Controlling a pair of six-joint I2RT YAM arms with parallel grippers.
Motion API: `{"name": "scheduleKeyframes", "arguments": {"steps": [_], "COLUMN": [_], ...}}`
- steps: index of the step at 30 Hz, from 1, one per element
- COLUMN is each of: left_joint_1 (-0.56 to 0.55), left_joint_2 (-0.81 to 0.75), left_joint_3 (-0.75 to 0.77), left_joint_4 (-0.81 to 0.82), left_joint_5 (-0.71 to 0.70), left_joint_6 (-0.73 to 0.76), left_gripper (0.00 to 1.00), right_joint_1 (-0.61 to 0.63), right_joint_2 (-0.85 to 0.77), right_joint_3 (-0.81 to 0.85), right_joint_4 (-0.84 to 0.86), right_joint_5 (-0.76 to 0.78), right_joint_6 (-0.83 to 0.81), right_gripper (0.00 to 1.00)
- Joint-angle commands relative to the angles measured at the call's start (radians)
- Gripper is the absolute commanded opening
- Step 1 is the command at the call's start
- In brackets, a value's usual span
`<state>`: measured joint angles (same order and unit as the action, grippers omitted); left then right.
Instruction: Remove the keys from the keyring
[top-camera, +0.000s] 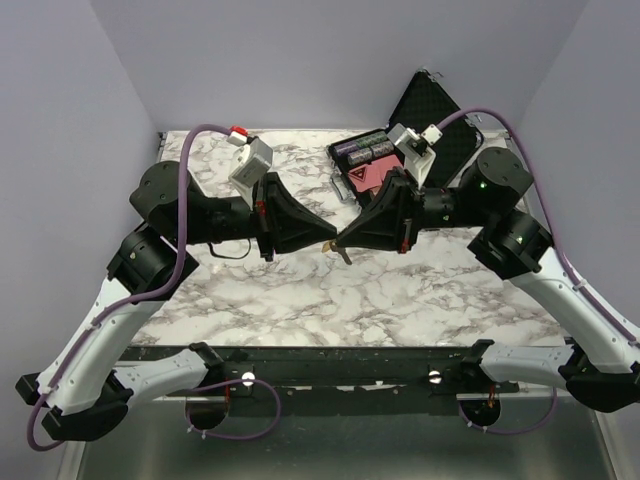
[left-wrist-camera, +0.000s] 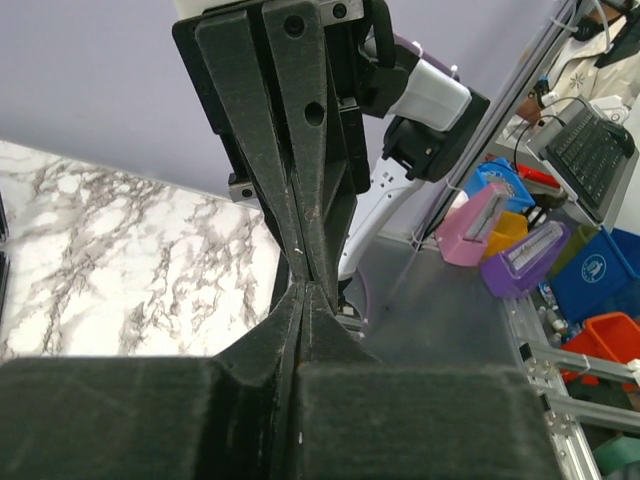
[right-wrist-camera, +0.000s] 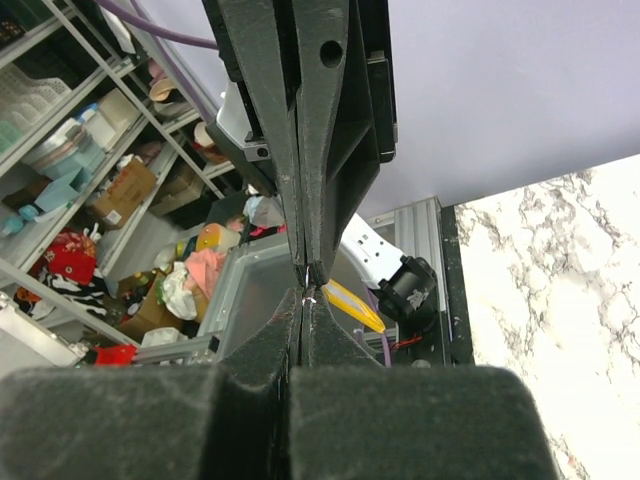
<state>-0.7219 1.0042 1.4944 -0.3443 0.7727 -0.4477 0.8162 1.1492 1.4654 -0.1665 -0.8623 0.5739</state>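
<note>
Evidently left claw (top-camera: 329, 243) and right claw (top-camera: 347, 240) meet tip-to-tip above the surface's (top-camera: 400, 290) middle, both pinched closed. Just beneath, the key (top-camera: 344, 256) dangles, equally near both; what each grips is unclear.

Light: bright, even, diffuse from above | Shadows: soft, faint on the marble table (top-camera: 420, 300) | Focus: overhead view sharp; wrist views blur in the near foreground | Edges: mild wide-angle stretch
</note>
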Motion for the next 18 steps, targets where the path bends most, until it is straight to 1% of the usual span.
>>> {"name": "scheduleKeyframes", "arguments": {"steps": [1, 6, 18], "left_joint_1": [0.003, 0.003, 0.003], "left_joint_2": [0.020, 0.039, 0.099], "left_joint_3": [0.038, 0.061, 0.122], "left_joint_4": [-0.103, -0.199, -0.373], "left_joint_5": [0.025, 0.068, 0.148], "left_joint_6": [0.072, 0.121, 0.228], "left_gripper": [0.01, 0.00, 0.00], "right_joint_1": [0.008, 0.008, 0.017], "right_joint_2": [0.003, 0.020, 0.046], "right_joint_3": [0.021, 0.038, 0.055], "right_joint_4": [-0.053, -0.131, -0.220], "right_joint_5": [-0.041, -0.041, -0.044], "right_joint_6": [-0.022, -0.068, -0.115], "right_gripper": [0.01, 0.01, 0.01]}}
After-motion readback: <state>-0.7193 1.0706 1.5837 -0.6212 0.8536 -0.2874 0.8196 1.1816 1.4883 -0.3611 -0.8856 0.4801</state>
